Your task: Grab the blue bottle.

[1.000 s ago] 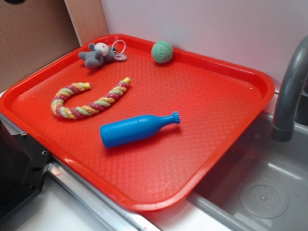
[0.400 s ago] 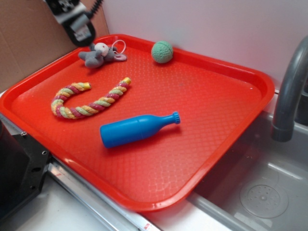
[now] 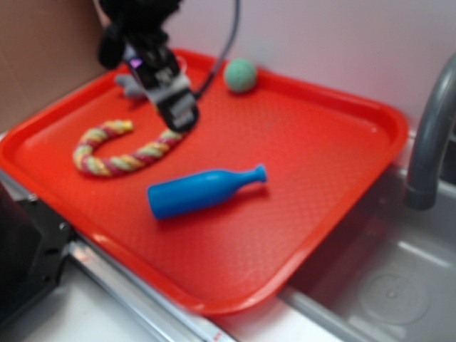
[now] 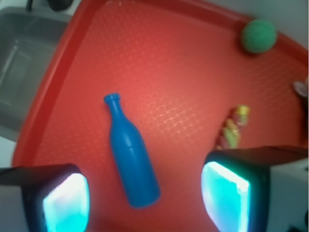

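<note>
Red plastic tray (image 3: 335, 185) fills the frame. Mid-frame on it lies the blue bottle (image 3: 201, 192) on its side, cap pointing right. Upper left, the gripper (image 3: 178, 114) hangs above a rope toy (image 3: 121, 146), jaws spread wide, holding nothing. Approach step, seemingly; next it should lower astride the bottle's body.

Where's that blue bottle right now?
The blue bottle lies on its side mid-tray, just in front of the rope toy, apart from the hand.
</note>
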Controlling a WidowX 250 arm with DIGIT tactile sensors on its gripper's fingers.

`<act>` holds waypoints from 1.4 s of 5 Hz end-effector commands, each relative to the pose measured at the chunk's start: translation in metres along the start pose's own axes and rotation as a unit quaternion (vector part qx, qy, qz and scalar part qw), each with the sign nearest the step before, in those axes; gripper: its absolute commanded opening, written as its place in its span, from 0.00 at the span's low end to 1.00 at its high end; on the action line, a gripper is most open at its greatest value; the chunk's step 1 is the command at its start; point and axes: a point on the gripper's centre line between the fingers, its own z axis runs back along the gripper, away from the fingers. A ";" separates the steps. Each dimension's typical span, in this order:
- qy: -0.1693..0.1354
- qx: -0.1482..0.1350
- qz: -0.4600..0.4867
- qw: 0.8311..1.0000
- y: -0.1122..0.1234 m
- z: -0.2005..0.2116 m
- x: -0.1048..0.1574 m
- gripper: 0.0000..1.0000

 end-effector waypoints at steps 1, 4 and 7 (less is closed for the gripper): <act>0.026 -0.032 -0.031 0.999 -0.005 -0.058 0.008 1.00; 0.078 -0.012 -0.060 0.995 0.004 -0.091 0.002 0.00; 0.056 -0.009 0.053 0.997 0.046 -0.016 0.035 0.00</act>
